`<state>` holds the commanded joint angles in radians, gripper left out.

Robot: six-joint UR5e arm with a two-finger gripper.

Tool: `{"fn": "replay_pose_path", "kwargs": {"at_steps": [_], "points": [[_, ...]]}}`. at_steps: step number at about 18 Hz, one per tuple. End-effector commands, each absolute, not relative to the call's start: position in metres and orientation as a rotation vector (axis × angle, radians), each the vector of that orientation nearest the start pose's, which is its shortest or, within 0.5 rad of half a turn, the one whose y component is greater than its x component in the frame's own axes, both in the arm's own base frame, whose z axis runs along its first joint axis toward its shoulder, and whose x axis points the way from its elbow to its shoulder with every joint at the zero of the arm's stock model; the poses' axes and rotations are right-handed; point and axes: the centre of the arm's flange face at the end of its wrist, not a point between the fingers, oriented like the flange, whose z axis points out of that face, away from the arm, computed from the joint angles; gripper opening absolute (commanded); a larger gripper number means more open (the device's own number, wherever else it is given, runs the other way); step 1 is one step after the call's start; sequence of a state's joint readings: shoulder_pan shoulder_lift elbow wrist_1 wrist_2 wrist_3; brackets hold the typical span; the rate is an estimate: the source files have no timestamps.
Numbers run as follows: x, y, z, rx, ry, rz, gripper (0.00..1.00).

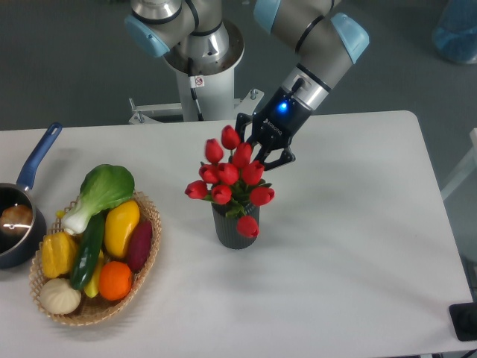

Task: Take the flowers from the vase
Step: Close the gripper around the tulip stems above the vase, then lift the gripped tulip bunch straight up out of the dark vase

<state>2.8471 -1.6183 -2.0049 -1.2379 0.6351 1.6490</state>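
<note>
the gripper (257, 151) is coming in from the upper right, sitting right at the top back of the flowers (229, 177) just above the middle of the frame. its black fingers (277, 158) are touching the upper buds, closed in around a couple of them, though i cannot tell for sure whether they are clamping anything. the flowers are standing in the vase (235, 225) at the centre of the table (358, 246), one bud drooping down over the vase's front. a blue light is glowing on the gripper body. at lower left a basket (91, 312) is holding a leafy green (103, 191) and other produce, and a pot (16, 224) with a blue handle is poking in at the left edge
</note>
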Motion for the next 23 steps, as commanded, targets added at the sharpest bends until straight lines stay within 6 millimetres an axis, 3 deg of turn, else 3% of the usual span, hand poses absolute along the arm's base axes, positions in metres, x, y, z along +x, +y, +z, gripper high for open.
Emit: {"fn": "replay_pose_path", "kwargs": {"at_steps": [8, 23], "points": [[-0.377, 0.334, 0.337, -2.184, 0.322, -0.271, 0.1], [-0.377, 0.327, 0.358, -2.127, 0.291, -0.233, 0.05]]}}
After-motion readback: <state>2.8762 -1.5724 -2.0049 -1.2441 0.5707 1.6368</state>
